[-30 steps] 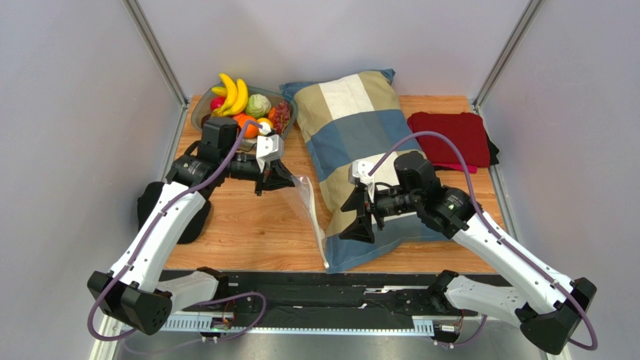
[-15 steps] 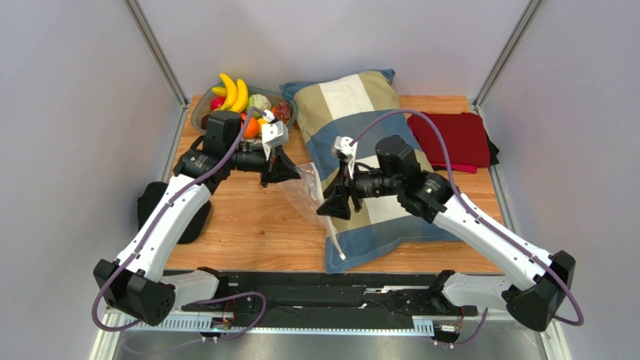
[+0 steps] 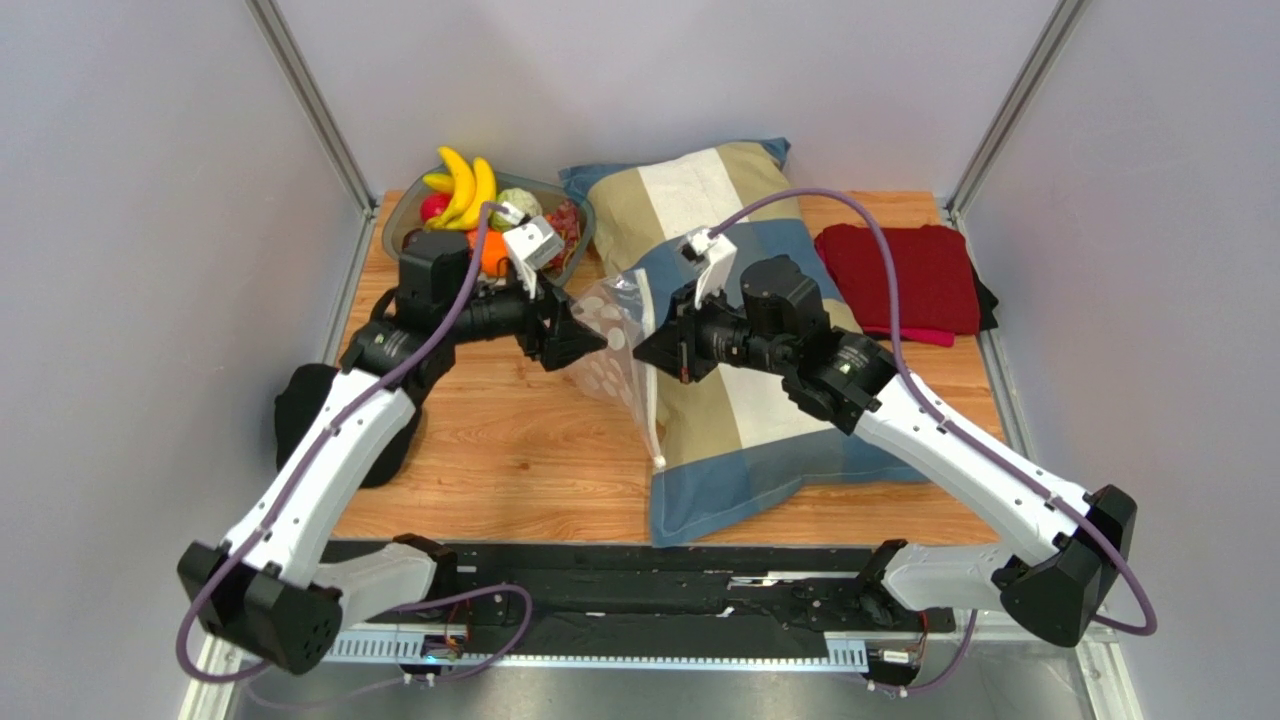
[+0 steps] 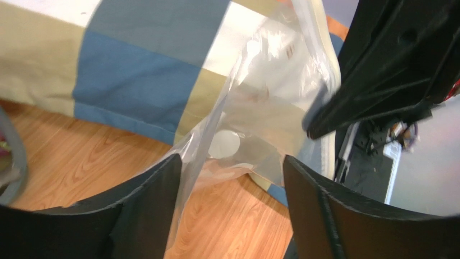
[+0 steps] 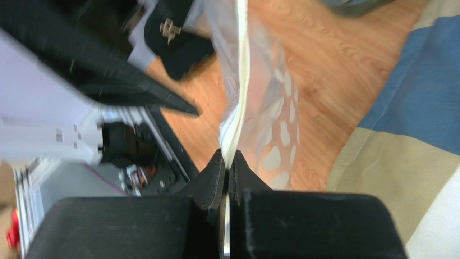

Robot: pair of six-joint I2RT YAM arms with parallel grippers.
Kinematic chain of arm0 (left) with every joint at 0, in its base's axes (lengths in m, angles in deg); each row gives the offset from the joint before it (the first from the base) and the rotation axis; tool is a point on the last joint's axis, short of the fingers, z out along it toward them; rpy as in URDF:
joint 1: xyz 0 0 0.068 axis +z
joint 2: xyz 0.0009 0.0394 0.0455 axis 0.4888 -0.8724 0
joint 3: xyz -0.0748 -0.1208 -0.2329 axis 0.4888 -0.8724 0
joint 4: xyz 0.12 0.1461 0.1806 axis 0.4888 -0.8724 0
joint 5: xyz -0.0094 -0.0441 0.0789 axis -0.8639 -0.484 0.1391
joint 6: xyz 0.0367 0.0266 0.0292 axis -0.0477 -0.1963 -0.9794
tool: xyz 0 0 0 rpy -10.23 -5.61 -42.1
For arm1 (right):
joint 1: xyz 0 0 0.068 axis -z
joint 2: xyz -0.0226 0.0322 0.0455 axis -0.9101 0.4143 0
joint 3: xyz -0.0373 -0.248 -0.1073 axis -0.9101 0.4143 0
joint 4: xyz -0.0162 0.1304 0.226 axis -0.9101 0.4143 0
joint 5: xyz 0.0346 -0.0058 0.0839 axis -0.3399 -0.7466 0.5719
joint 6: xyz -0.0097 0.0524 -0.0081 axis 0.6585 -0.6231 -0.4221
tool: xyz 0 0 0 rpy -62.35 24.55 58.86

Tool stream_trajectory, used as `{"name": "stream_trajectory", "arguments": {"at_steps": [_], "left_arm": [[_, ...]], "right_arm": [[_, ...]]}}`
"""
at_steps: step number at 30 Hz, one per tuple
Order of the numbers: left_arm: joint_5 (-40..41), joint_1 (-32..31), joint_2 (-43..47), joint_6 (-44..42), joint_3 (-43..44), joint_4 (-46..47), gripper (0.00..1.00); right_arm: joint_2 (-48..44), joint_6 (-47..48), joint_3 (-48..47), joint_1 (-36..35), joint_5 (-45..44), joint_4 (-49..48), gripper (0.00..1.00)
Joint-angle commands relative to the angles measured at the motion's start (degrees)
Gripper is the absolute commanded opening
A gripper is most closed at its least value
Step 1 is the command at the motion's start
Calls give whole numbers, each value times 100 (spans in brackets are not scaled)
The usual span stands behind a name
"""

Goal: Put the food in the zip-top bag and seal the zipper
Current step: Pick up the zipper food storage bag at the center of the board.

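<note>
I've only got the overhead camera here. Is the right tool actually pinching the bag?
Observer: Yes. The right wrist view shows the right tool shut on the zipper of the zip-top bag.
Operator: And the left tool?
Observer: Its wrist view shows the left tool open, jaws apart, with bag film loose between them.
Operator: Anything inside?
Observer: Nothing shows through that film, only the pillow behind.

Bright, even light from above; shadows fall soft. Both wrist views blur at their edges, and glare whitens the zip-top bag.
</note>
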Motion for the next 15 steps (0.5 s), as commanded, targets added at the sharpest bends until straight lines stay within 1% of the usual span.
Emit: {"name": "stream_trajectory", "arguments": {"at_steps": [1, 2, 5, 8, 10, 11, 13, 15], "left_arm": [[1146, -19, 1087, 1140, -535, 824, 80], [1016, -19, 1254, 1193, -684, 763, 80], [420, -124, 1273, 1378, -895, 605, 82], [242, -299, 1247, 1562, -1045, 832, 81], [407, -414, 1177, 1598, -1054, 860, 78], [548, -467, 1133, 1467, -976, 781, 76], [1065, -685, 1080, 1282, -870, 527, 73], [1496, -844, 1088, 983, -756, 325, 72]], "right_arm": [[139, -1493, -644, -6, -1406, -116, 0], [192, -1583, -714, 3, -1476, -20, 0], [350, -1925, -864, 3, -1442, -28, 0], [491, -2277, -908, -6, -1363, -27, 0], [509, -2383, -891, -6, -1406, -28, 0], [535, -2540, -899, -14, -1581, 42, 0], [579, -2761, -987, -15, -1766, 209, 0], [614, -2902, -996, -15, -1767, 315, 0]]}}
